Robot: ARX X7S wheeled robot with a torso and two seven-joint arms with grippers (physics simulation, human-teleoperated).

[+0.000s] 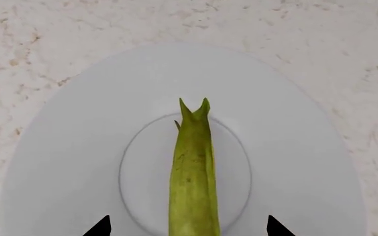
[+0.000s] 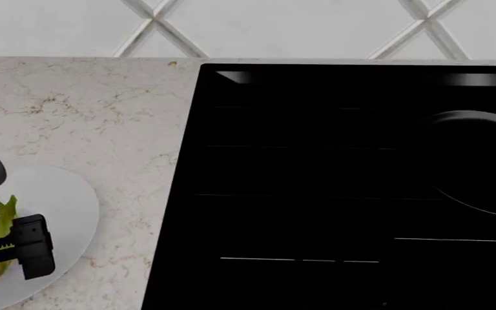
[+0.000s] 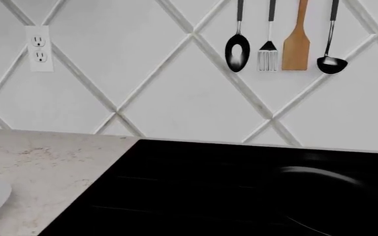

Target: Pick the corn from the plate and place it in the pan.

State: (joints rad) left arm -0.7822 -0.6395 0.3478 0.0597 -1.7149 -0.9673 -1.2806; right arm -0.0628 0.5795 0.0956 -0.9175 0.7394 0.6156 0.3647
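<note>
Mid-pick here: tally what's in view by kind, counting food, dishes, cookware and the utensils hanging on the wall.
Food: 1, the corn
Dishes: 1, the plate
Cookware: 1, the pan
Hanging utensils: 4, spoon, slotted turner, wooden spatula, ladle
Total: 7

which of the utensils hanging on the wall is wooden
The spatula, third of the four hanging utensils, between the slotted turner and the ladle. It is plain tan wood; the other three, including the spoon, are dark with metal heads.

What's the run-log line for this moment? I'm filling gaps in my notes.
phase: pre-grasp | left gripper: open, straddling corn | corn: on plate | pan: on cooktop, empty
</note>
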